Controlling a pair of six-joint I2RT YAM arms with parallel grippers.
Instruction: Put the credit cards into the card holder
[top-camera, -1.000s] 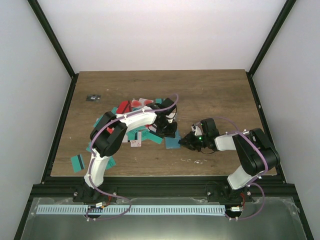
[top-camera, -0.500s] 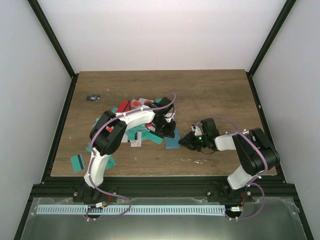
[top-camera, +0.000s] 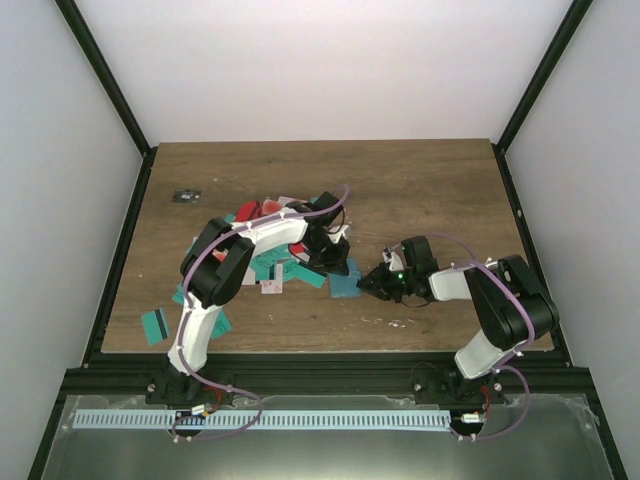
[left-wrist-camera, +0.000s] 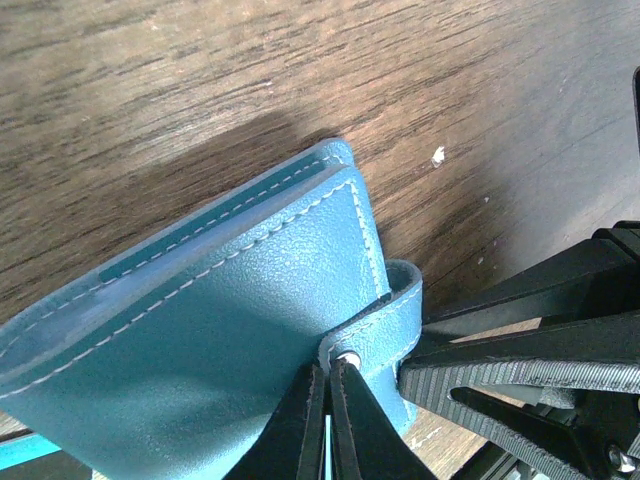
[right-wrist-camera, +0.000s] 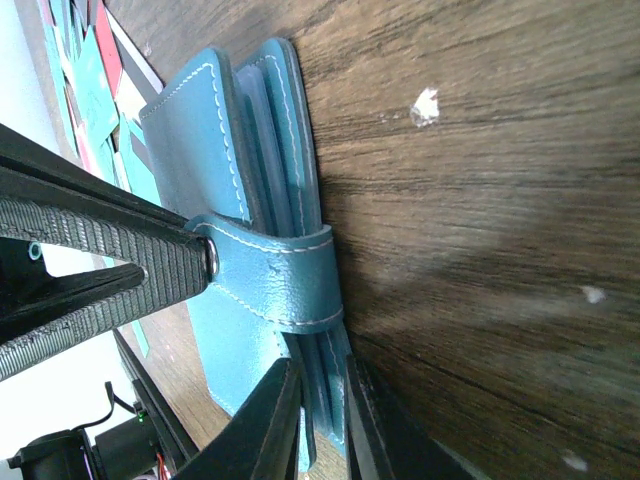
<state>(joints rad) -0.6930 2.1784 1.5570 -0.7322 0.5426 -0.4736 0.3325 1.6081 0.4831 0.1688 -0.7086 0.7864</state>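
The card holder (left-wrist-camera: 230, 300) is a blue-teal stitched wallet lying on the wood, with its strap (left-wrist-camera: 385, 330) wrapped round one edge. My left gripper (left-wrist-camera: 330, 372) is shut, its tips pinched at the strap's snap end. My right gripper (right-wrist-camera: 322, 400) grips the holder's (right-wrist-camera: 200, 140) folded edge just below the strap (right-wrist-camera: 280, 275), with the leather layers between its fingers. In the top view both grippers, left (top-camera: 343, 270) and right (top-camera: 370, 285), meet at the holder (top-camera: 346, 288) in mid-table. Credit cards (top-camera: 268, 214), teal, red and white-pink, lie scattered behind and left of the left arm.
A lone teal card (top-camera: 154, 325) with a black stripe lies near the table's front left edge. A small dark object (top-camera: 186, 195) sits at the back left. White specks (right-wrist-camera: 427, 105) dot the wood beside the holder. Black frame posts border the table.
The left wrist has shifted slightly back and left while its tips stay at the holder. The right arm and the holder have not visibly moved.
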